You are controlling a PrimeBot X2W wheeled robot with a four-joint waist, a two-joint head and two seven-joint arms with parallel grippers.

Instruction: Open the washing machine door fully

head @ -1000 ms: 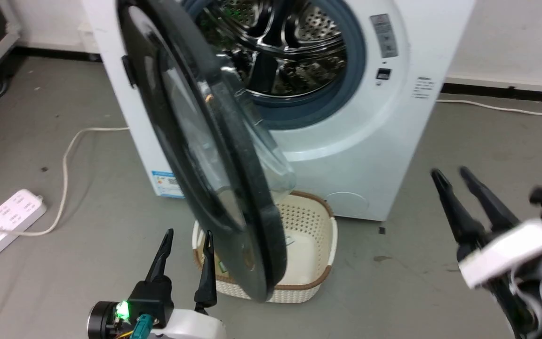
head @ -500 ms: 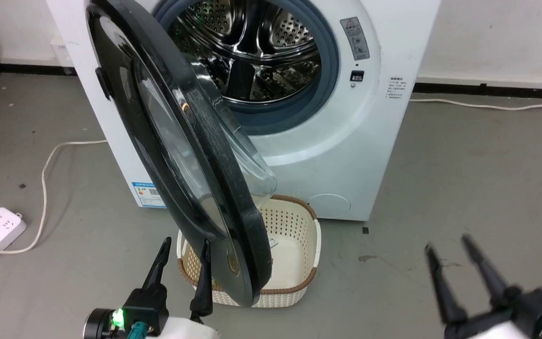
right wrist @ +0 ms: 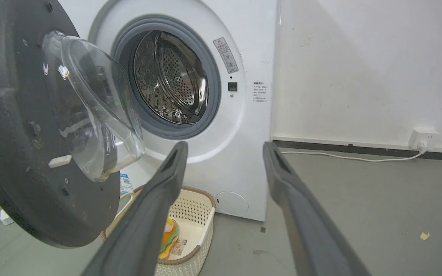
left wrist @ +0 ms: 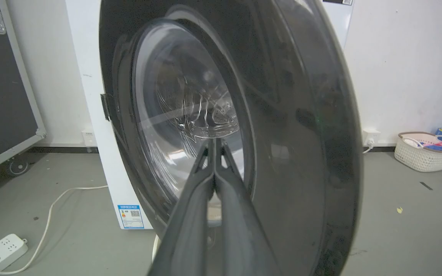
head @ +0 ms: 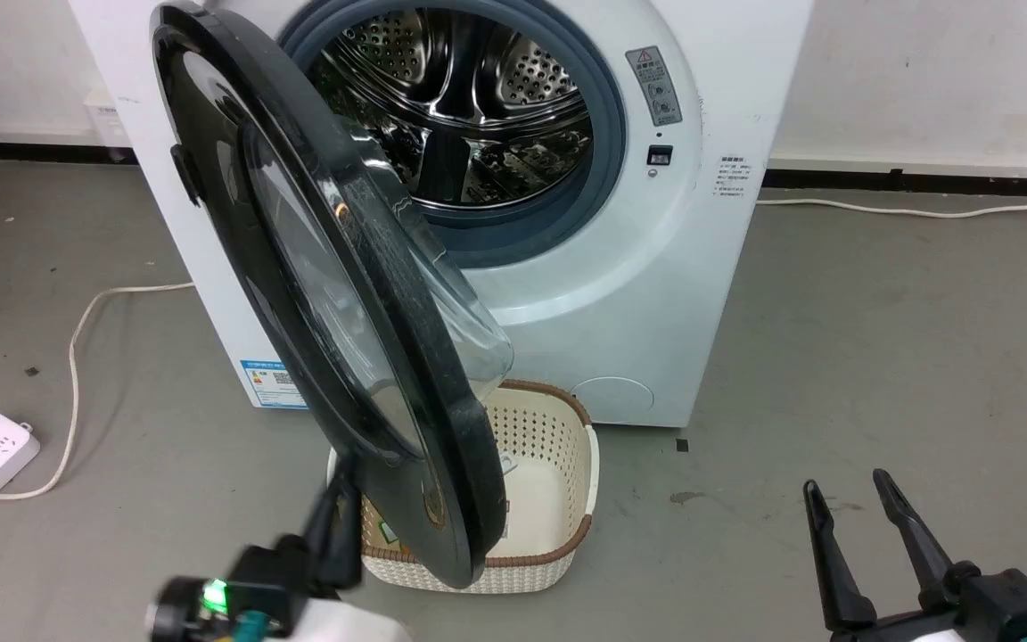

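Down at the lower left of the head view, the left claw [head: 340, 513] is blurred. Its wrist view shows the two long dark fingers clenched on nothing, tips aimed at the outer face of the clear window. I cannot tell whether they touch it. At the lower right, the right claw [head: 845, 486] hangs over the grey floor [head: 834, 357], released with fingers spread, well apart from everything and facing the inner, bowl side of the door.

Just beyond, a cream perforated plastic basket [head: 558, 426] sits on the floor under the door's low rim. Above it, the large round glossy black washing machine door [head: 402, 303] stands roughly square to the big white front-loading washing machine [head: 656, 267], hinged on the robot's left, with the steel drum opening [head: 478, 116] uncovered.

The swing looks about half done. Widening it calls for force on the inner face or free rim, carried toward the robot's left. Pressing the outer glass would probably close it. A low, steady push near the free rim, following the hinge's arc and clear of the basket, seems best.
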